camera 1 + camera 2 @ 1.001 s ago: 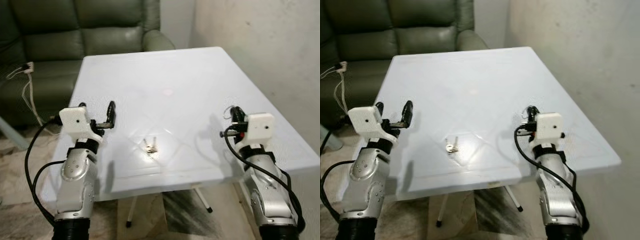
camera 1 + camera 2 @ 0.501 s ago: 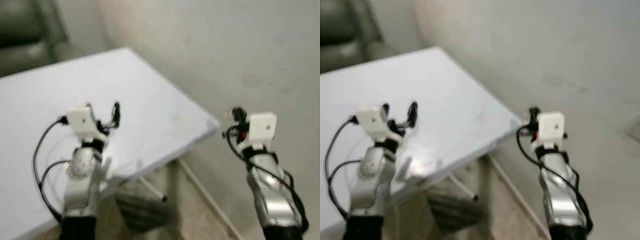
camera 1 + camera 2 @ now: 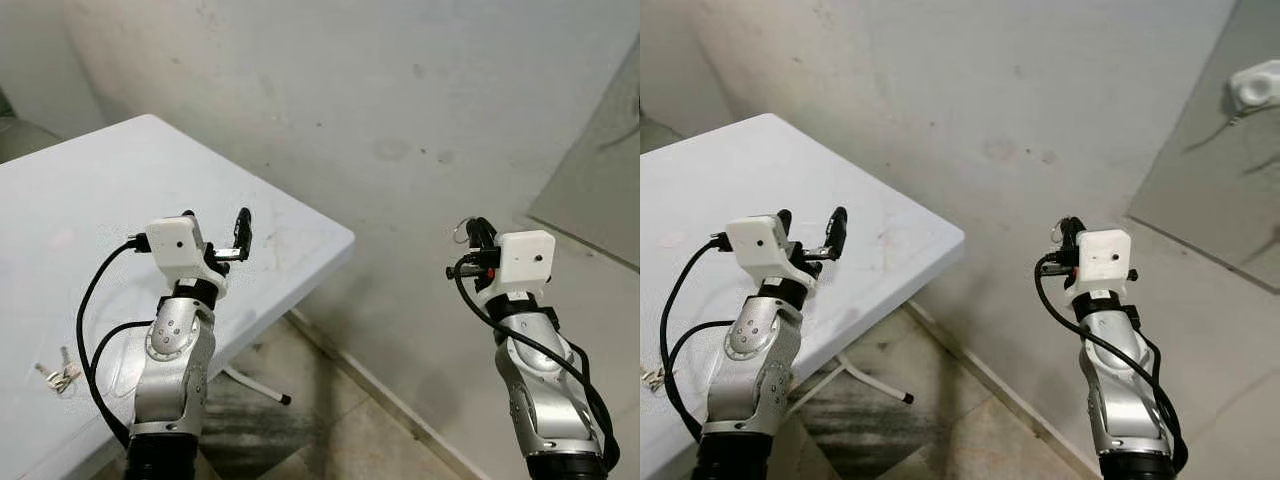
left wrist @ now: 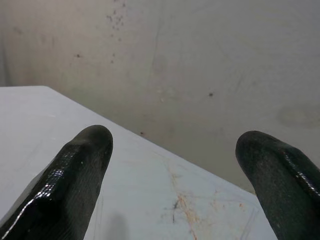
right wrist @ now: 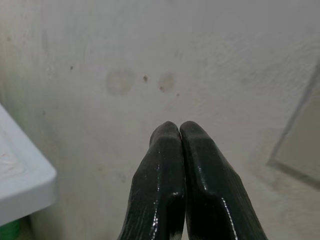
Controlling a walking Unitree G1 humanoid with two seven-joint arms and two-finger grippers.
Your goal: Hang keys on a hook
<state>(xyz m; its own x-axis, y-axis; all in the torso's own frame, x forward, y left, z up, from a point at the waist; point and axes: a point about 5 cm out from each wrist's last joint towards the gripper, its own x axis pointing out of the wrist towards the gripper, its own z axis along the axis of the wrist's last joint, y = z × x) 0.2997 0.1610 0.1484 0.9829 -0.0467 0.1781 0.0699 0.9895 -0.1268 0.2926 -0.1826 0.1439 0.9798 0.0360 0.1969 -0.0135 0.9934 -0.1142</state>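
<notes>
You see the keys (image 3: 60,375) lying flat on the white table (image 3: 90,200), near its front edge and well back from the corner by the wall (image 3: 400,120); their long axis runs roughly at right angles to that edge, though which way the blades point is too small to tell. Your left gripper (image 3: 215,232) hovers above the table corner, fingers (image 4: 80,165) spread wide apart. Your right gripper (image 5: 180,131) is raised off the table toward the wall, fingers pressed together on a thin ring.

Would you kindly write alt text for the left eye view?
A set of keys lies on the white table by the robot's left arm. The left gripper, jaws open, hovers over the table; the right gripper is raised before a stained wall.
</notes>
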